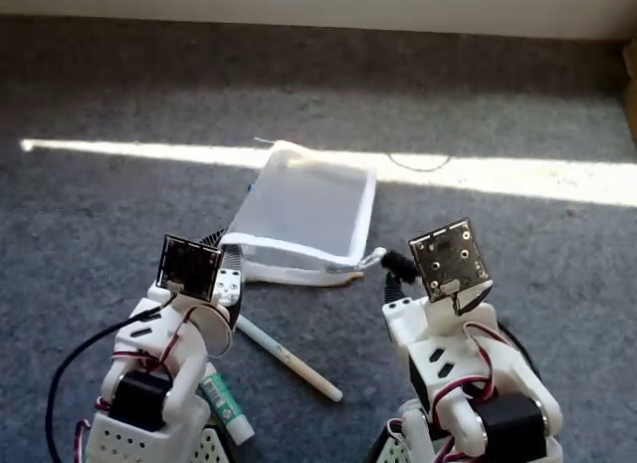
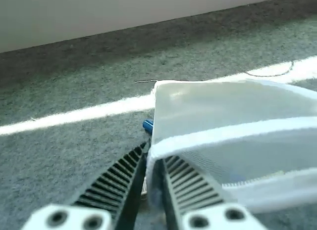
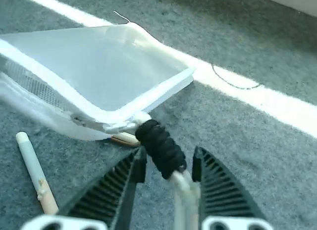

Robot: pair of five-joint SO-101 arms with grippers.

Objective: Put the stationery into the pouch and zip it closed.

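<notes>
Left pincer (image 2: 153, 153) pinched nearly closed on the pouch (image 2: 223, 116) rim; right pincer (image 3: 169, 153) part-open, straddling the black zip pull (image 3: 158, 143).
We rate the pouch as light, floppy mesh: hold it by rim and pull, its firmest spots. Pen (image 3: 30, 173) lies on the carpet (image 1: 119, 85) between the pincers, short of the pouch; glue stick (image 1: 224, 403) behind the left pincer. Both are stiff, light and likely to roll.

Open carpet (image 1: 518, 284) beyond and beside pouch (image 1: 309, 209); near side tight: pen (image 1: 289, 358) between left arm (image 1: 164, 373) and right arm (image 1: 468, 373), glue stick (image 1: 227, 411) by left arm's base, left claw (image 2: 152, 161) and right claw (image 3: 169, 155) at pouch's near corners.
</notes>
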